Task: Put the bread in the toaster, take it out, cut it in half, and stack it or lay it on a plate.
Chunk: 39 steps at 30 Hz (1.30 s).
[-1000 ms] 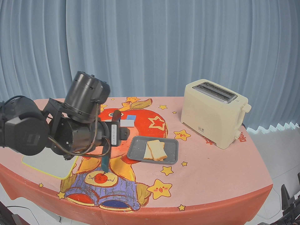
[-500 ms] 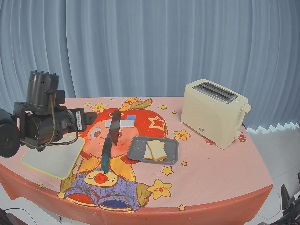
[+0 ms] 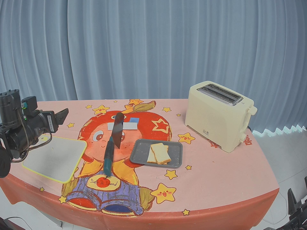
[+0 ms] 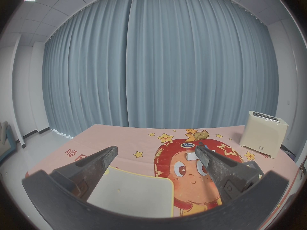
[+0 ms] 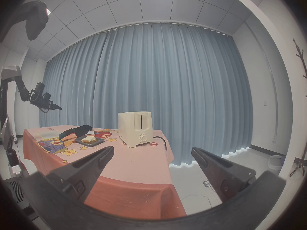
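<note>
Two pale bread pieces overlap on grey rect. metal tray; teal-handled knife just beside. L gripper fingers spread, empty; R gripper likewise.

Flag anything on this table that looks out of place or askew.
The knife lies loose on the tablecloth between the cutting board and the tray, its blade crossing a small white block, so it seems tilted. The bread pieces overlap askew in the tray. Nothing looks spilled or damaged.
</note>
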Motion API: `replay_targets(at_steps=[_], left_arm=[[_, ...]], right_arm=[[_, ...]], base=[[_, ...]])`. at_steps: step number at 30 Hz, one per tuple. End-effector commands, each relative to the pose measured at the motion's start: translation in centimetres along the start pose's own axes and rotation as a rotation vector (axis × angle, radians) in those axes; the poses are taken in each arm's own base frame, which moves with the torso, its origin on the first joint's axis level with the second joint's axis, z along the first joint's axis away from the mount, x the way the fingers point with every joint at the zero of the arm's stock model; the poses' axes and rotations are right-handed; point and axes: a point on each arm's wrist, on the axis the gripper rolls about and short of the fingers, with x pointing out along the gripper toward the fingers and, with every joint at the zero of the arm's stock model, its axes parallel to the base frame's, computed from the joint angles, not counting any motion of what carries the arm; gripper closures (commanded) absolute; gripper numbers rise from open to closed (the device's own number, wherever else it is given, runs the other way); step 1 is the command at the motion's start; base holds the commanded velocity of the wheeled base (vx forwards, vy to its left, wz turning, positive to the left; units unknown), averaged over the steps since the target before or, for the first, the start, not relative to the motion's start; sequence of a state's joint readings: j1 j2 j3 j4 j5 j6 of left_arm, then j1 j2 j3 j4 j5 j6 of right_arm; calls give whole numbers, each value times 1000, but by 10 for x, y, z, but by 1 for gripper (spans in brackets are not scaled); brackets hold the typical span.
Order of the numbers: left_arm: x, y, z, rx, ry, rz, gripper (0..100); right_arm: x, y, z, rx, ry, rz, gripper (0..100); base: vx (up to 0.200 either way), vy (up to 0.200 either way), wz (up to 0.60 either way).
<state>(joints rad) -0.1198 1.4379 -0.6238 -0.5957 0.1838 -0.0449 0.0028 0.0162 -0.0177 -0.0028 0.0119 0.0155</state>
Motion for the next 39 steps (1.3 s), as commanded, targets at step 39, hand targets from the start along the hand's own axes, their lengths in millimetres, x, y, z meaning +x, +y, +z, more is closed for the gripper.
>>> replay_targets(at_steps=[39], left_arm=[[-108, 32, -39, -8, -123, 9, 0]], right_arm=[[0, 0, -5, 0, 1, 1, 0]], base=[[0, 0, 0]])
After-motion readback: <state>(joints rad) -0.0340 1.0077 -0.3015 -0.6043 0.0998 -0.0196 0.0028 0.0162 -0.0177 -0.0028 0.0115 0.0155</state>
